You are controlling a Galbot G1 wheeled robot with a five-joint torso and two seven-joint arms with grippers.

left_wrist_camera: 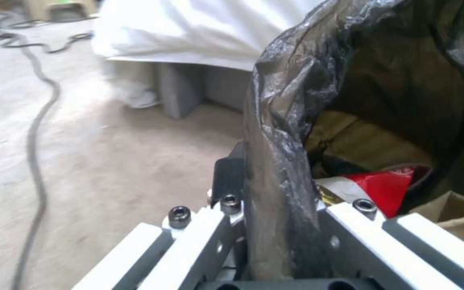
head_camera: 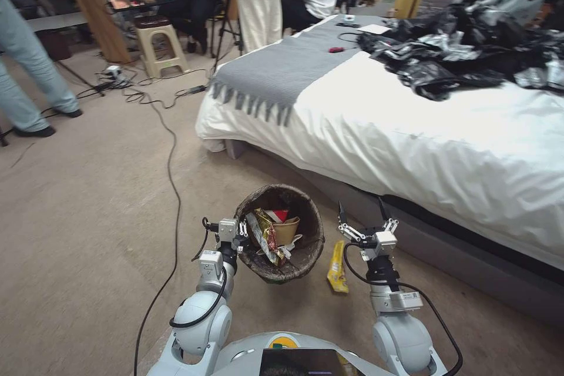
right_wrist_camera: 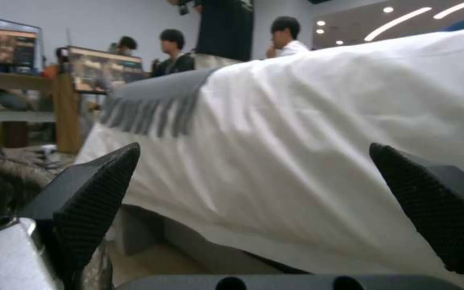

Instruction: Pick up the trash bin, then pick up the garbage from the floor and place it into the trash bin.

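Robot torso (head_camera: 282,355) is seen at 6 o'clock in the head view, w/ both arms reaching fwd. Left gripper (head_camera: 239,234) is clamped on the near-left rim of the trash bin (head_camera: 281,234); in the left wrist view the bag-covered rim (left_wrist_camera: 278,193) is pinched between the two jaws, one finger (left_wrist_camera: 226,177) seen outside the wall. Bin is held tilted toward the robot, mouth facing up and back, approx centre of the head view, at 3 o'clock from the left gripper and touching it. Inside are seen a red-and-white cup (left_wrist_camera: 385,187), a brown paper cup (head_camera: 286,229) and a shiny gold wrapper (head_camera: 265,235).

Right gripper (head_camera: 364,220) is held at 3 o'clock from the bin, near but apart from it, fingers spread wide and nothing between them; both dark textured fingertips (right_wrist_camera: 95,201) are seen well apart in the right wrist view. A yellow wrapper (head_camera: 336,267) lies on the carpet (head_camera: 88,200) between bin and right arm, at approx 7 o'clock from the right gripper, just below it, not touched.

Bed (head_camera: 446,129) w/ white sheet runs from 12 to 3 o'clock, a grey throw (head_camera: 282,70) across it and a heap of black bags (head_camera: 470,53) at 1 o'clock. A black cable (head_camera: 170,176) trails over the carpet at 10 o'clock.
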